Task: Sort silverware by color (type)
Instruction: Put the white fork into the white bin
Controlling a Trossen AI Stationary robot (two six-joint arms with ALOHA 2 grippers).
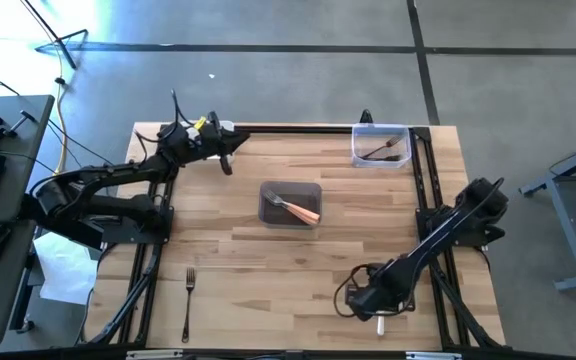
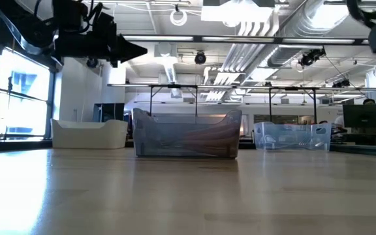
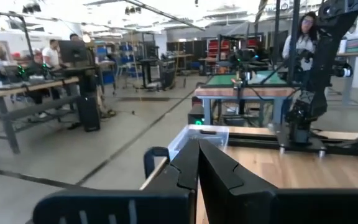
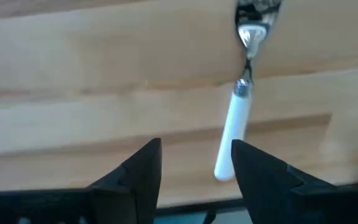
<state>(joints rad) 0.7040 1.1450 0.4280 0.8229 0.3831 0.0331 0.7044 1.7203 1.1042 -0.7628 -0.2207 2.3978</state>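
My right gripper (image 4: 196, 155) hangs open, pointing down over the table's near right part (image 1: 360, 300). A white-handled fork (image 4: 235, 127) lies flat on the wood just below it. The handle's free end sits close by one fingertip, and the tines point away. My left gripper (image 3: 197, 171) is shut on nothing, raised above the far left corner (image 1: 226, 152). A dark-handled fork (image 1: 189, 300) lies on the near left part of the table. Orange-handled forks (image 1: 303, 210) rest in the dark tub (image 1: 268, 192). Dark forks (image 1: 386, 150) lie in the clear tub (image 1: 360, 158).
In the low view a white tub (image 2: 89, 134) stands far left, beside the grey tub (image 2: 187, 136) and the clear tub (image 2: 292, 136). Black frame rails run along the table's left and right sides (image 1: 430, 190). People stand at benches (image 3: 303, 37) beyond the table.
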